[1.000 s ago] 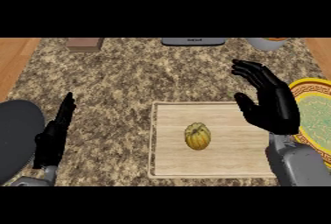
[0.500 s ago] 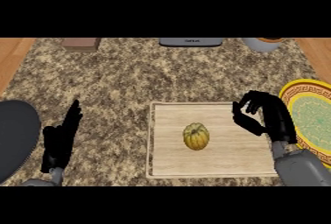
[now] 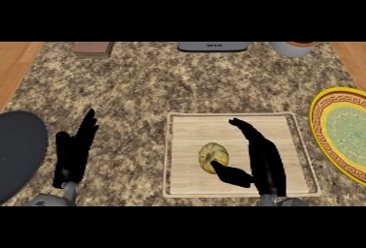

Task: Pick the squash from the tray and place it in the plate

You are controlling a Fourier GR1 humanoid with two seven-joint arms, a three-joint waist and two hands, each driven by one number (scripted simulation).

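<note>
A small yellow ribbed squash (image 3: 212, 157) lies near the middle of the pale wooden tray (image 3: 193, 130). My right hand (image 3: 263, 158) is low over the tray just right of the squash, fingers straight and pointing away, thumb reaching under the squash's near side and touching it. The fingers are not curled round it. A yellow-rimmed plate with a green centre (image 3: 346, 133) sits at the right edge, partly cut off. My left hand (image 3: 74, 154) rests open on the counter at the left, fingers up.
The speckled granite counter (image 3: 143, 92) carries a grey appliance (image 3: 213, 46), a brown block (image 3: 93, 48) and a grey pot (image 3: 295, 48) along its far edge. A dark round shape (image 3: 18, 155) shows at the lower left.
My right hand has come down and leftward from the tray's right edge to beside the squash, fingers straightened, thumb now against it. The left hand barely moved.
</note>
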